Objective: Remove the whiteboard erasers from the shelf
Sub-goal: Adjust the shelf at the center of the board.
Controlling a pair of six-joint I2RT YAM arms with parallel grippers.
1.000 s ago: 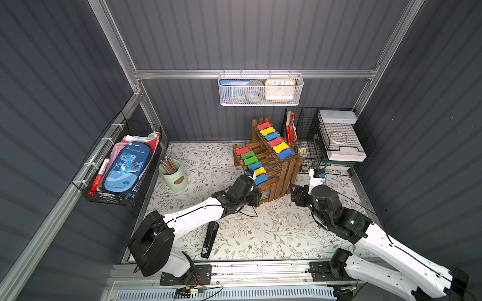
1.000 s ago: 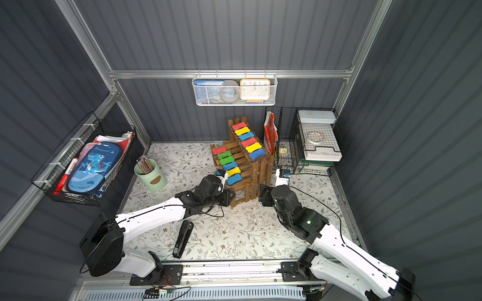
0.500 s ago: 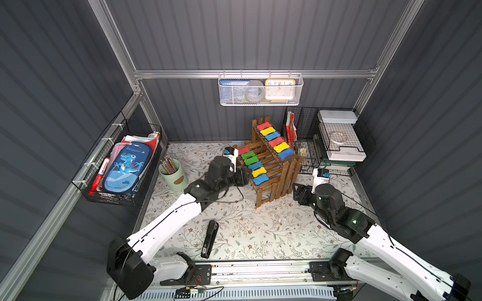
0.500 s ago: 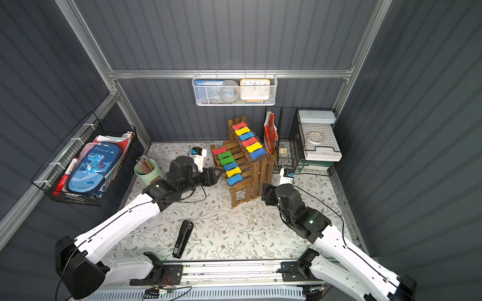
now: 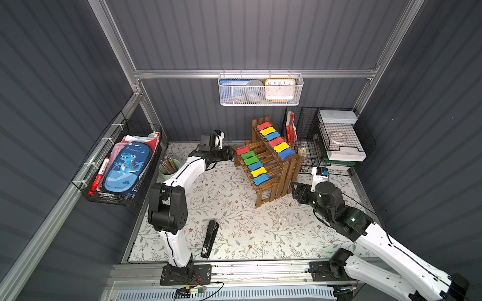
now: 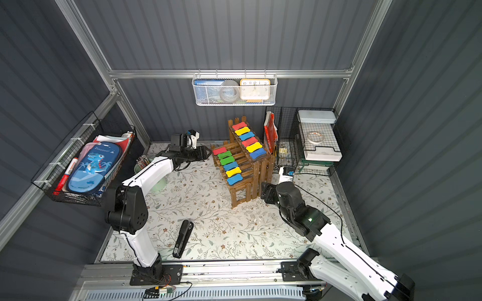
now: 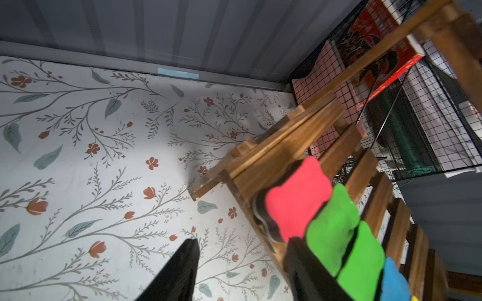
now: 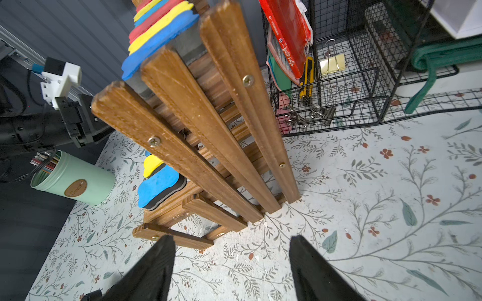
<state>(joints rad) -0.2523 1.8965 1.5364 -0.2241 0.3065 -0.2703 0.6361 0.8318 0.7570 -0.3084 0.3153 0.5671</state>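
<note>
**Twelve whiteboard erasers on the stepped shelf, both pincers open and empty**

The erasers lie six to a tier, side by side in a row, in red, yellow, blue and green. The wooden shelf stands toward the back edge of the worktop, right of its middle and just beside the wire organiser in the back right corner. The left pincer is at the back end of the lower row, jaws apart with nothing between them. One finger is right by the red eraser; whether it touches is unclear. The right pincer is held high by the shelf's front legs, jaws wide, only bare worktop between them. A black stapler lies near the front edge and a pencil cup near the left edge.
</note>
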